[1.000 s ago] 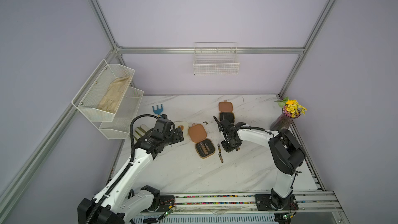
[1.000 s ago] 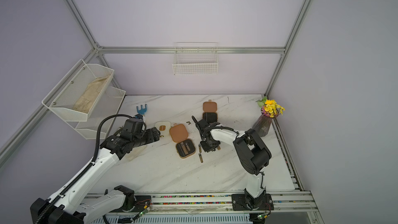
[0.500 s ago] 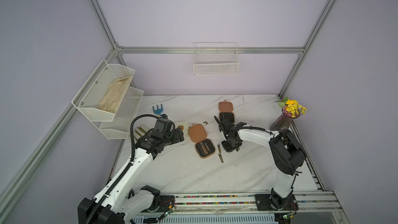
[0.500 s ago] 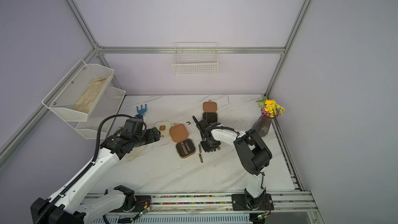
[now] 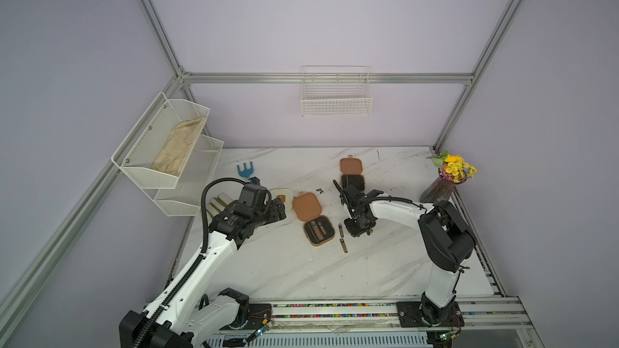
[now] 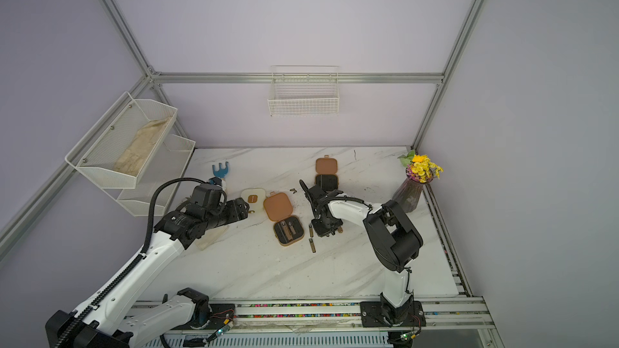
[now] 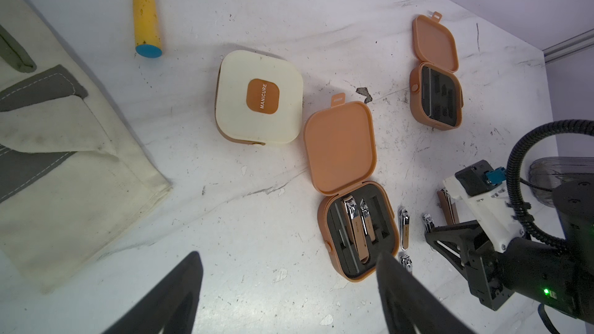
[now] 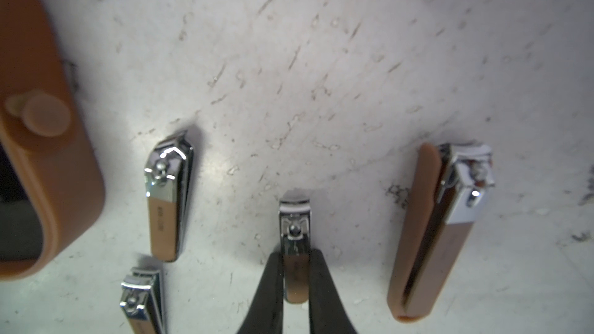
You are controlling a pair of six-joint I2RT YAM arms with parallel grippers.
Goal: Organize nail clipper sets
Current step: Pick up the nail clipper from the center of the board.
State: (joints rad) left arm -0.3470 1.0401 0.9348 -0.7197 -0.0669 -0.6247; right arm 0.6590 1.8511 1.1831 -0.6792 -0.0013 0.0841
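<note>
The right gripper (image 8: 295, 253) is low over the bench (image 5: 284, 269), near its middle. Its two black fingers (image 8: 270, 284) press on both sides of a small clipper (image 8: 294, 232), which lies flat on the marble. Close to it a large clipper (image 8: 440, 229) and two more clippers (image 8: 168, 200) lie loose on the bench. Just beside them is an open brown case (image 7: 356, 229), with clippers in its black lining. A second brown case (image 7: 437, 97), also open, lies nearer the far edge. The closed cream case (image 7: 258, 97) lies more toward the left edge. The left gripper (image 7: 288, 253) hangs above the bench with its fingers wide apart and holds nothing.
</note>
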